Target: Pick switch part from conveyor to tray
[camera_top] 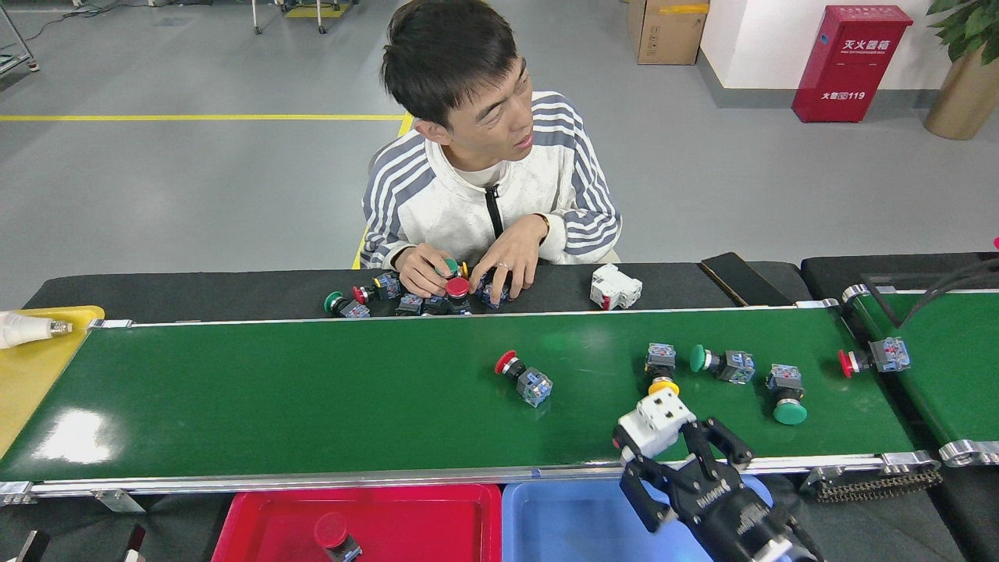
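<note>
My right gripper (665, 439) is shut on a white block-shaped switch part (654, 417). It holds the part over the near rail of the green conveyor (312, 398), just above the back edge of the blue tray (562, 519). More switch parts lie on the belt: a red-button one (521, 376), a yellow-capped one (661, 368) and two green-button ones (722, 363) (784, 394). My left gripper (86, 540) shows only as two dark fingertips (35, 542), set wide apart at the bottom left edge with nothing between them.
A red tray (257, 519) holds one red-button part (335, 535). A yellow tray (31, 375) lies at the left end. A person sits behind the belt, with both hands on a pile of parts (414, 298). A second green belt (952, 382) at the right carries a red-button part (874, 357).
</note>
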